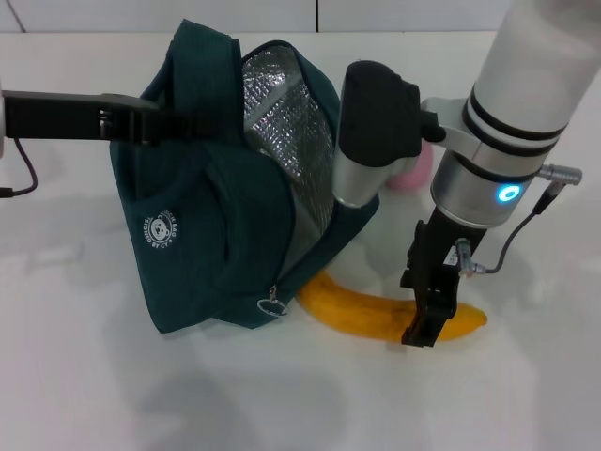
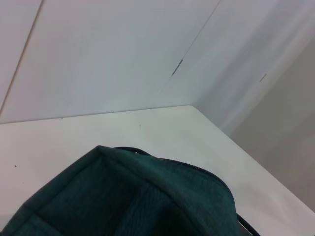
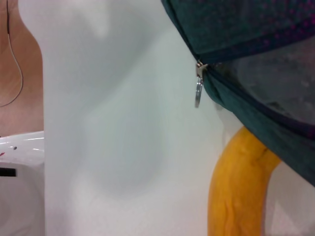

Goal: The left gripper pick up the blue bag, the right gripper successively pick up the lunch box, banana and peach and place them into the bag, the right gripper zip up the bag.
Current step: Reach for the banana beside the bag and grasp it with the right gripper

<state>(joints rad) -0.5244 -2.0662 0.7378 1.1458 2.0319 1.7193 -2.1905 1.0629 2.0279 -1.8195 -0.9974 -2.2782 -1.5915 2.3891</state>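
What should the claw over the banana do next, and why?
Probably close the right claw on the banana and lift it. The claw sits right at the fruit, which lies on the table partly under the blue bag; the left claw holds the bag open, its foil lining showing.

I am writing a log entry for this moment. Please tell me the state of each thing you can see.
blue bag: held up by left gripper, unzipped, foil lining showing
banana: on the table, one end under the bag
right gripper: down at the banana
peach: on the table behind, mostly hidden
zipper pull: hanging free
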